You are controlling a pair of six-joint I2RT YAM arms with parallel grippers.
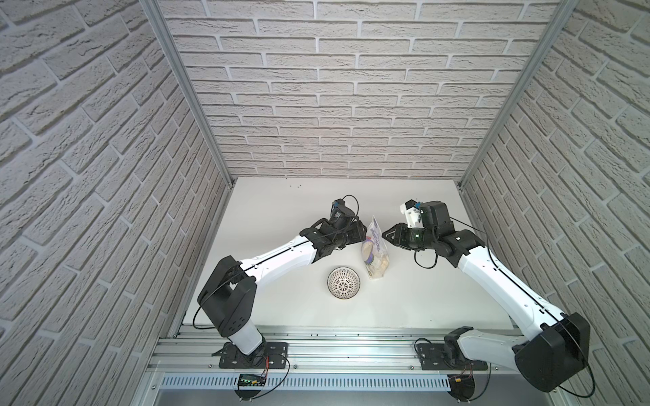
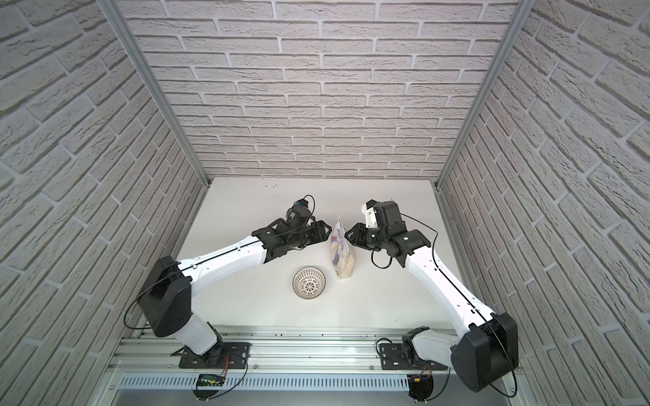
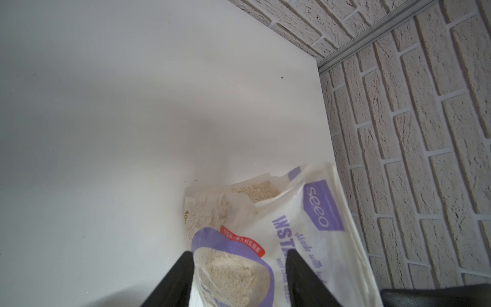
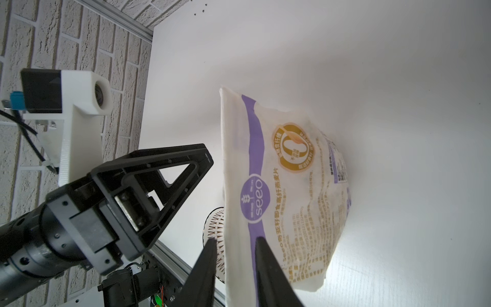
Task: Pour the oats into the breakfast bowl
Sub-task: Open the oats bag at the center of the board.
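**Oats sat in their pouch, breakfast bowl empty**

One soft white pouch stood upright on the bench, flanked by two arms. One breakfast bowl lay just beside it, nearer the arm bases, with nothing in it. The left end effector was part-way open, its tips just beside the pouch's printed front and not visibly clamping it. The right end effector was narrow, its jaws straddling the top seam from the back, with a sliver of gap showing on one side. To my eye the pouch would handle light and floppy: thin film that buckles and slips, with loose flakes shifting as it tips. The stiffer top seam and a bottom corner looked the safest holds. Its mouth was open, with flakes showing inside.
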